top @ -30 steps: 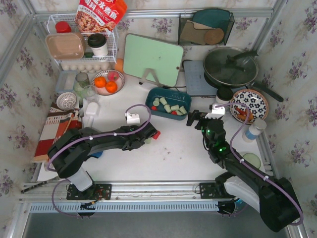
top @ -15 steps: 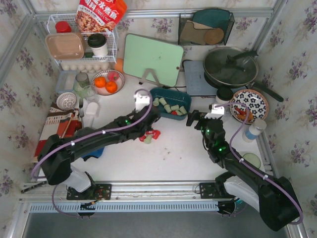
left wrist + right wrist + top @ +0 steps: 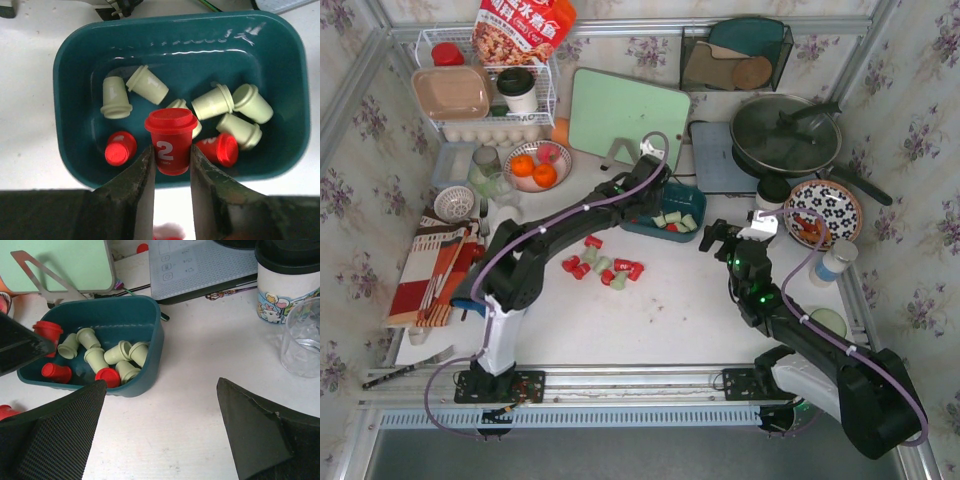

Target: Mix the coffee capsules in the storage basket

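The teal storage basket (image 3: 694, 193) sits at mid-table, in front of the green board. It holds several pale green capsules (image 3: 148, 85) and two red ones (image 3: 120, 148) lying on the floor of the basket (image 3: 75, 45). My left gripper (image 3: 642, 200) hovers over the basket's near-left side, shut on a red capsule marked "2" (image 3: 170, 140), held upright between the fingers. Several red and green capsules (image 3: 603, 267) lie loose on the table to the near left. My right gripper (image 3: 720, 238) is open and empty, right of the basket (image 3: 150, 365), above bare table.
A green cutting board (image 3: 627, 118) leans just behind the basket. A grey cooktop (image 3: 720, 160) and a lidded pan (image 3: 785, 135) stand at the back right. A cartoon cup (image 3: 287, 285) and a clear glass (image 3: 302, 337) stand at right. A fruit bowl (image 3: 537, 165) sits at left.
My left arm has swung from the near-left table up to the basket, carrying the red capsule. The loose capsules it covered now show. The right arm has barely moved.
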